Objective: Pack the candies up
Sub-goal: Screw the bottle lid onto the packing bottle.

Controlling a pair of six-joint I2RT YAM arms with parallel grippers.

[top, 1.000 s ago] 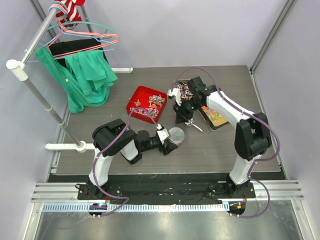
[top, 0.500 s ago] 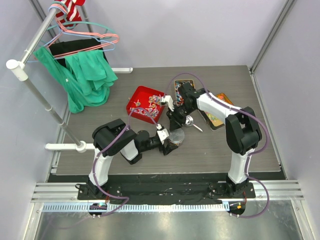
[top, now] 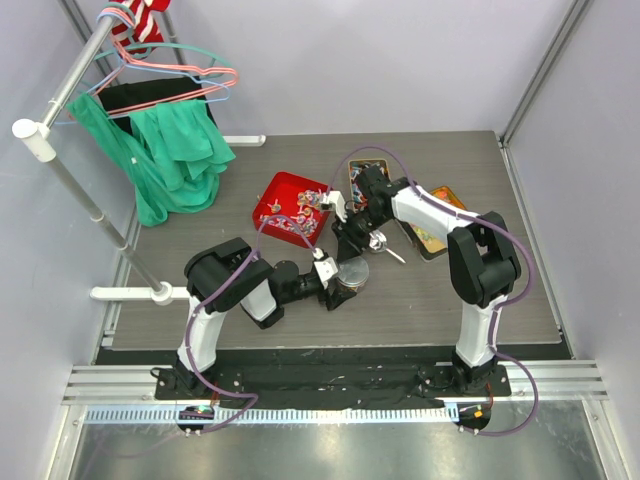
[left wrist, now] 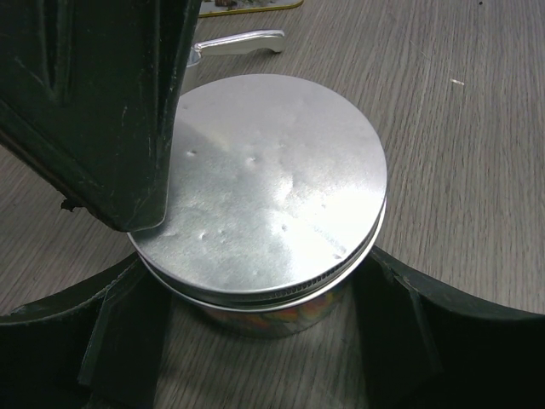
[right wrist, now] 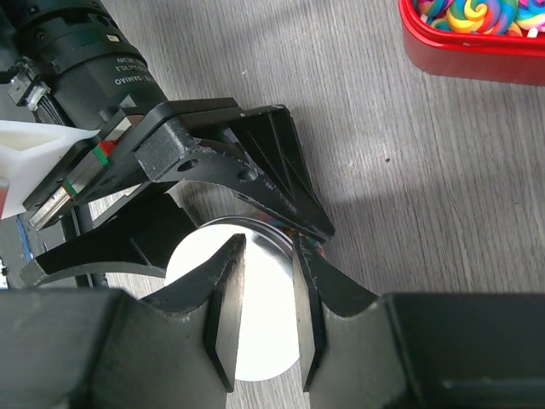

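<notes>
Centrally on the desk, the left pincer clamps a jar capped by a silver lid, while the right pincer hangs over that lid, fingers slightly parted and empty. Toward the upper left, the candies lie in a red tray.

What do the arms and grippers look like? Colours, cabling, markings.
Right arm and left arm: white shells, black joints, a loose purple cable along each. Matte black fingers. The left wrist motor is black with white printed lettering.
</notes>
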